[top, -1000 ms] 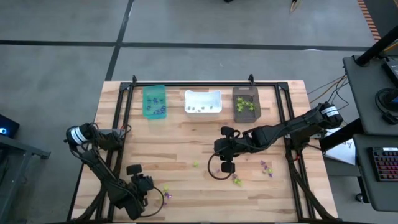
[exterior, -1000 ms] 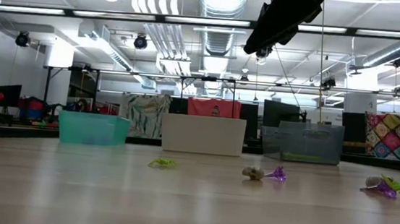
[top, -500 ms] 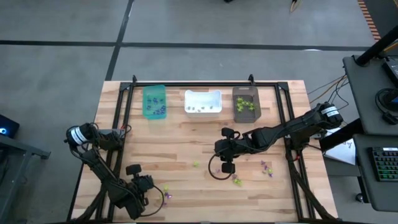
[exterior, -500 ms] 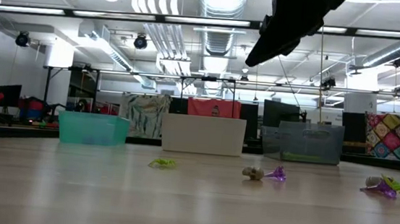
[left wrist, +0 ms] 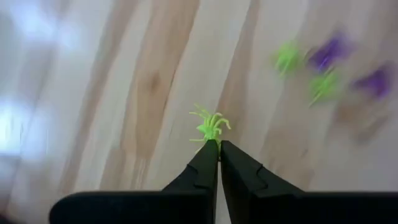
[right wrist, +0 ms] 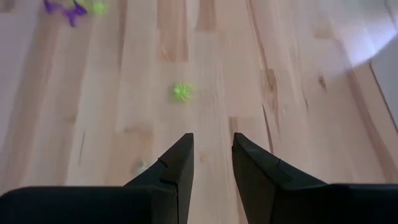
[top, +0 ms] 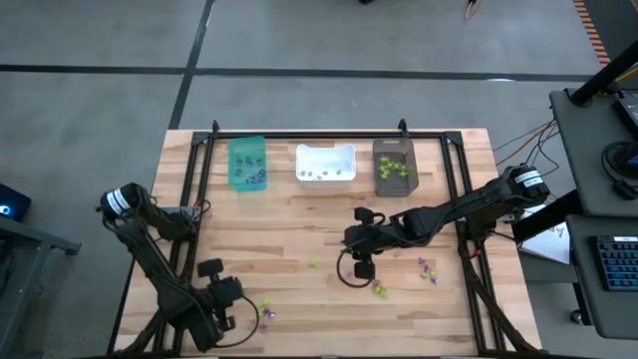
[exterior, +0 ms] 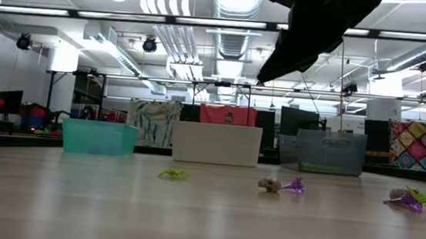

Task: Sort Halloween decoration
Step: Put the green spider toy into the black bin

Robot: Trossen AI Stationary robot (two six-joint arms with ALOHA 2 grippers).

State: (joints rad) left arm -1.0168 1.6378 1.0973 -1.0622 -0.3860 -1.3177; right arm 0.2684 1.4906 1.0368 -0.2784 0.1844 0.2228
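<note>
Lower left of the high view, left gripper (top: 242, 311) pinches a lime-green spider (left wrist: 210, 125); right gripper (top: 363, 267) hangs part-open, empty

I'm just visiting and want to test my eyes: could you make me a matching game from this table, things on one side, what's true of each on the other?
Things:
1. teal bin
2. white bin
3. left gripper
4. right gripper

States:
a. fingers apart over bare wood
b. holds purple trinkets
c. shut on a lime-green spider
d. middle of the bin row

Pairs: 1-b, 2-d, 3-c, 4-a
</note>
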